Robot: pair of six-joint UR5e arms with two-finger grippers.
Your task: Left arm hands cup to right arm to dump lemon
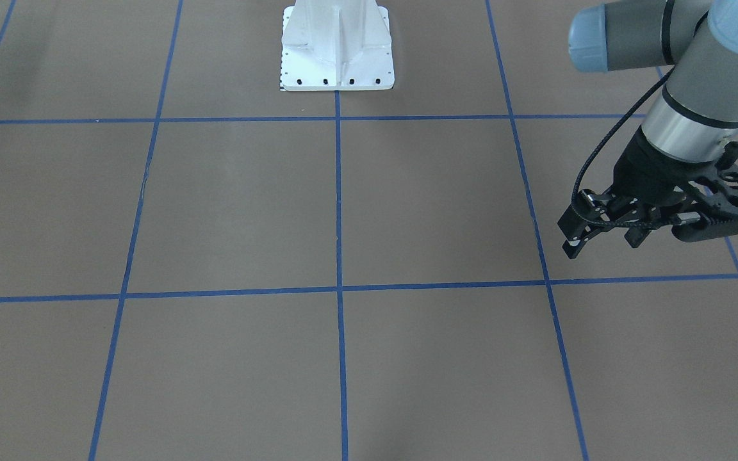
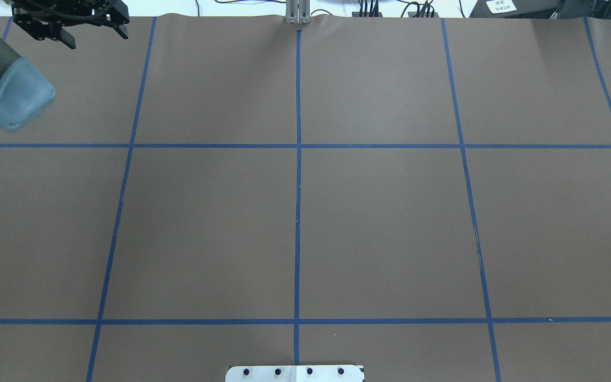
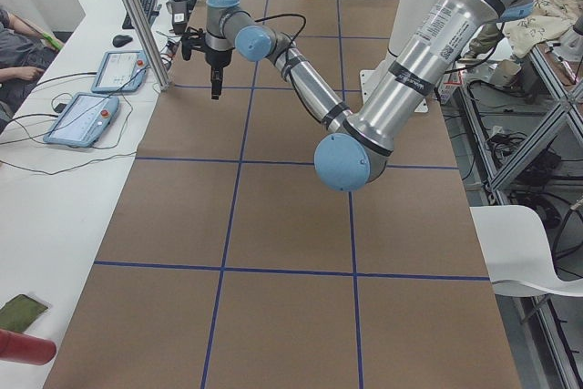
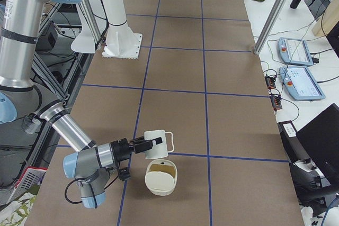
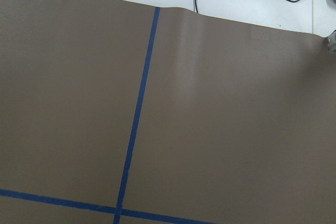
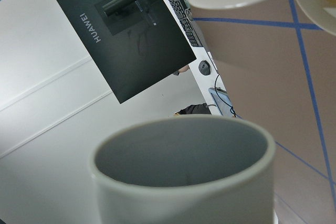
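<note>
The left gripper (image 1: 603,238) hangs open and empty over the counter (image 2: 380,223), near the operators' edge on the robot's left side, with nothing between its fingers in the front-facing or overhead views. The cup (image 4: 156,151) is at the other end of the counter, well apart from it. There it sits at the tip of the right gripper (image 4: 142,145), lifted clear of the surface and tipped far off upright, its handle turned away from the arm. Only the side camera shows that gripper, and its jaws are clamped on the cup. The cup hangs just above a white bin (image 4: 159,188) standing on the counter, and the two do not appear to touch. In the right wrist view the grey inside of the cup (image 6: 184,182) fills the lower part of the picture, and no lemon shows in the part that can be seen. The bin's inside looks yellowish from the side, but it is too small to say whether that is the lemon or the bin's own colour. Judged from this, the hand-over is done, since the cup is with the right arm and the left holds nothing. The dump looks either finished or in its last part. What seems left is to confirm the lemon is out and set the cup down.
</note>
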